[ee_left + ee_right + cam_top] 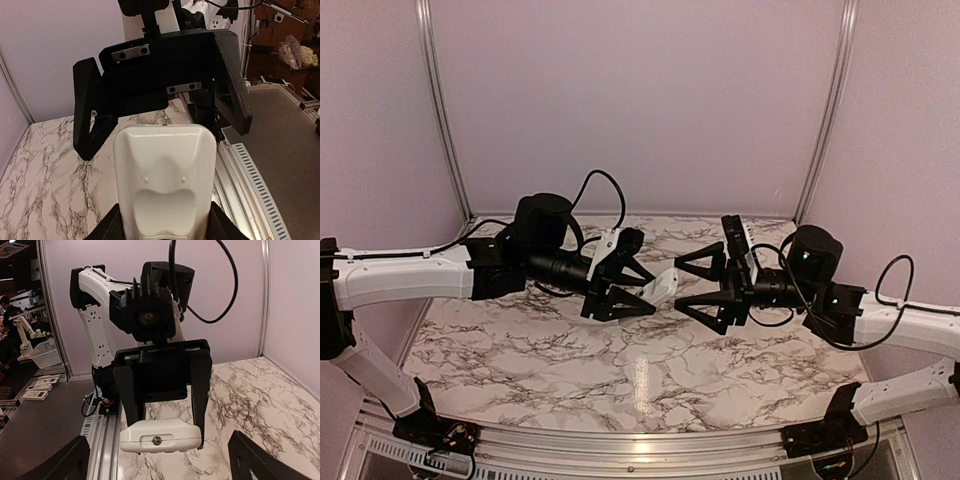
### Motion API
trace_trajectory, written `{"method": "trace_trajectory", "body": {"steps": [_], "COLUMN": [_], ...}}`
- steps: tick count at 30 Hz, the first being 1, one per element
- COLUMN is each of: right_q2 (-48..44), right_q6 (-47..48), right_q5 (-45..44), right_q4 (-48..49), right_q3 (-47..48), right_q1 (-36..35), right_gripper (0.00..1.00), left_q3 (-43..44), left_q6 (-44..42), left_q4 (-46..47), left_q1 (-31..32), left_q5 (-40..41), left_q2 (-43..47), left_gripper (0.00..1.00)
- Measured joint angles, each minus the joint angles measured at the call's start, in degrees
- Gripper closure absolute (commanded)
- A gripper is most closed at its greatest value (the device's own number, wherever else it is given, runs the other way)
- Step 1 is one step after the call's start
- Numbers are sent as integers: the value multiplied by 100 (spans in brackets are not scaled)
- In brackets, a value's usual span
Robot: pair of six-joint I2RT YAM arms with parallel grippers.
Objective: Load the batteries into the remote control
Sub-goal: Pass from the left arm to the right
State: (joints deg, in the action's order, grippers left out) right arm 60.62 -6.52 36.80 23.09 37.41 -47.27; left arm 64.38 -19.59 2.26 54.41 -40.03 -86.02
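While both my arms hang in the air above the marble table (570, 370), here's the count: two pincers, one remote control, two fingers on each pincer. My left pincer (648, 293) is about half closed and clamps the remote control (665, 285) by one end, a finger pressed to each long edge. The remote sticks out toward my other arm, well off the tabletop. On the left wrist view it is the plain white back that faces me, with one scooped recess and two tiny dimples (148, 178) above it. From across, the right wrist view looks straight at the remote's end face, one small screw (156, 440) in the middle of it.

My right pincer (685, 285) is spread wide, gripping nothing, and points head-on at the remote's free end. Its two black fingers stand just beside that end, one on each side of the line. I can't tell whether their tips reach past it. No touch shows. One black cable (605, 195) loops over each arm.
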Motion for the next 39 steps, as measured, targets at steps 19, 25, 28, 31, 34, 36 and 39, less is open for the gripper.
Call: {"method": "trace_trajectory", "body": {"steps": [19, 25, 28, 31, 34, 36, 39], "right_q2": [575, 590, 590, 590, 590, 590, 590], "right_q6": [525, 614, 614, 612, 570, 549, 479], "right_q5": [210, 129, 125, 114, 55, 4, -35], "right_q4": [186, 190, 190, 192, 157, 96, -15], "right_q3": [516, 522, 522, 522, 529, 570, 636], "right_q1": [-439, -444, -444, -444, -444, -444, -391], "right_gripper": [47, 60, 67, 73, 76, 78, 79], "left_q3": [-481, -490, -490, -490, -527, -614, -828], "left_q6": [1014, 1154, 1165, 1172, 1167, 1130, 1198], "left_q4": [1585, 1641, 1641, 1639, 1672, 1683, 1648], "left_q1": [-4, -4, -4, -7, -11, -44, -197], "left_q5": [-553, -511, -492, -479, -337, -190, 83], "left_q2": [44, 44, 44, 44, 52, 94, 293], "left_gripper": [69, 67, 51, 36, 10, 1, 1]}}
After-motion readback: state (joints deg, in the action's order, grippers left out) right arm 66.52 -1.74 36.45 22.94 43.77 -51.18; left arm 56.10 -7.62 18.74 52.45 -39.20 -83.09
